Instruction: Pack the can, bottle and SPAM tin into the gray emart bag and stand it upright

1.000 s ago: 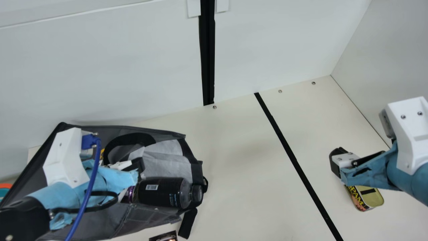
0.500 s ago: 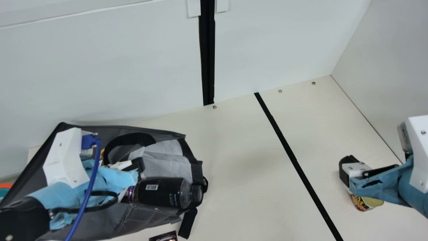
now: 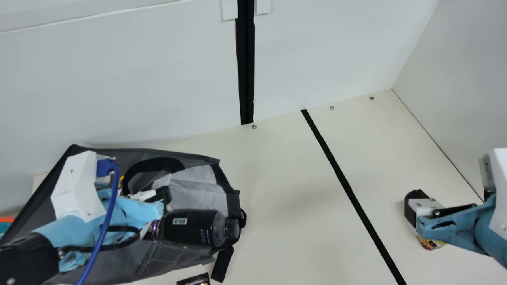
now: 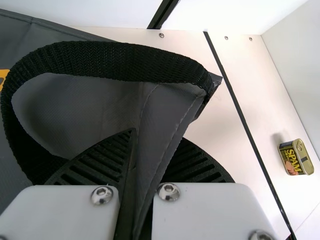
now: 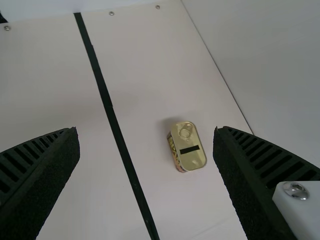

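Note:
The gray bag (image 3: 174, 257) lies on its side at the left, with the black bottle (image 3: 192, 227) lying at its mouth, cap end outward. My left gripper (image 3: 163, 194) is at the bag's opening. In the left wrist view my left gripper (image 4: 145, 165) is shut on a fold of the bag (image 4: 162, 112), beside the black handle loop. My right gripper (image 3: 414, 206) hangs over the SPAM tin (image 3: 429, 243), partly covering it. In the right wrist view my right gripper (image 5: 146, 135) stands open, the upright tin (image 5: 187, 147) showing between its fingers. I cannot make out the can.
A dark printed object (image 3: 195, 279) is at the front edge of the main view, near the bag's strap. A black tape line (image 3: 348, 190) crosses the table between bag and tin. White walls stand behind and at the right.
My right arm has moved rightward and toward the front, covering more of the tin in the main view. The left arm, bag and bottle have kept still.

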`<action>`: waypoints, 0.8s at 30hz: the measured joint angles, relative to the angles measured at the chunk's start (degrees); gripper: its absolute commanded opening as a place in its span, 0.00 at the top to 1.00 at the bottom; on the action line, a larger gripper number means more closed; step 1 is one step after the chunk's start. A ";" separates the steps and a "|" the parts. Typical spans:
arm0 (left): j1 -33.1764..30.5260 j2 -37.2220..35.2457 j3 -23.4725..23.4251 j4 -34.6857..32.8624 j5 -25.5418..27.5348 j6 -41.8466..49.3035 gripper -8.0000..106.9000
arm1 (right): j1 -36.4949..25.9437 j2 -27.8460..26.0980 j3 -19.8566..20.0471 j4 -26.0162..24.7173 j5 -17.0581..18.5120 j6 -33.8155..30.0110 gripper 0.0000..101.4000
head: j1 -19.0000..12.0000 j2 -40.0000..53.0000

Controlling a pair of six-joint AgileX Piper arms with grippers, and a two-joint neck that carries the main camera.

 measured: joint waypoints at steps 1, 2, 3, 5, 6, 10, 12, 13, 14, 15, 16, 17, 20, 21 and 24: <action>0.00 0.00 0.00 0.00 0.00 0.00 1.00 | -0.45 -0.11 0.06 -0.23 0.00 0.00 0.06 | 0.00 0.00; 0.00 0.00 0.00 0.00 0.00 0.00 1.00 | -0.81 -0.18 0.11 -0.23 0.00 -0.07 0.06 | 0.00 0.00; 0.00 0.00 0.00 0.00 0.00 0.00 1.00 | -1.34 -0.18 0.11 -0.07 0.00 -0.38 0.06 | 0.00 0.00; 0.00 0.00 0.00 0.00 0.00 0.00 1.00 | -2.26 -0.24 0.22 -0.01 0.00 -0.50 0.06 | 0.00 0.00; 0.00 0.00 0.00 0.00 0.00 0.00 1.00 | -2.69 -0.30 0.34 0.01 0.00 -0.73 0.06 | 0.00 0.09; 0.00 0.00 0.00 0.00 0.00 0.00 1.00 | -4.22 -0.49 0.82 0.16 0.00 -0.92 0.06 | 0.00 0.09; 0.00 0.00 0.00 0.00 0.00 0.00 1.00 | -4.83 -0.62 1.18 0.27 -0.07 -1.08 0.06 | 0.00 0.00; 0.00 0.00 0.00 0.00 0.00 0.00 1.00 | -5.14 -0.67 1.30 0.39 0.01 -1.15 0.06 | 0.00 0.09; 0.00 0.00 0.00 0.00 0.00 0.00 1.00 | -5.39 -0.67 1.56 0.46 0.00 -1.15 0.06 | 0.00 0.00; 0.00 0.00 0.00 0.00 0.00 0.00 1.00 | -5.58 -0.73 1.73 0.55 0.00 -1.15 0.06 | 0.00 0.00; 0.00 0.00 0.00 0.00 0.00 0.00 1.00 | -5.69 -0.73 1.94 0.55 0.00 -1.15 0.06 | 0.00 0.00; 0.00 0.00 0.00 0.00 0.00 0.00 1.00 | -5.83 -0.73 2.04 0.55 0.05 -1.15 0.06 | 0.00 0.00; 0.00 0.00 0.00 0.00 0.00 0.00 1.00 | -6.16 -0.73 2.33 0.50 -0.07 -1.15 0.06 | 0.00 0.00; 0.00 0.00 0.00 0.00 0.00 0.00 1.00 | -6.16 -0.65 2.39 0.39 -0.02 -1.15 0.06 | 0.00 0.00; 0.00 0.00 0.00 0.00 0.00 0.00 1.00 | -6.67 -0.44 2.66 0.05 -0.01 -1.70 0.06 | 0.00 0.00</action>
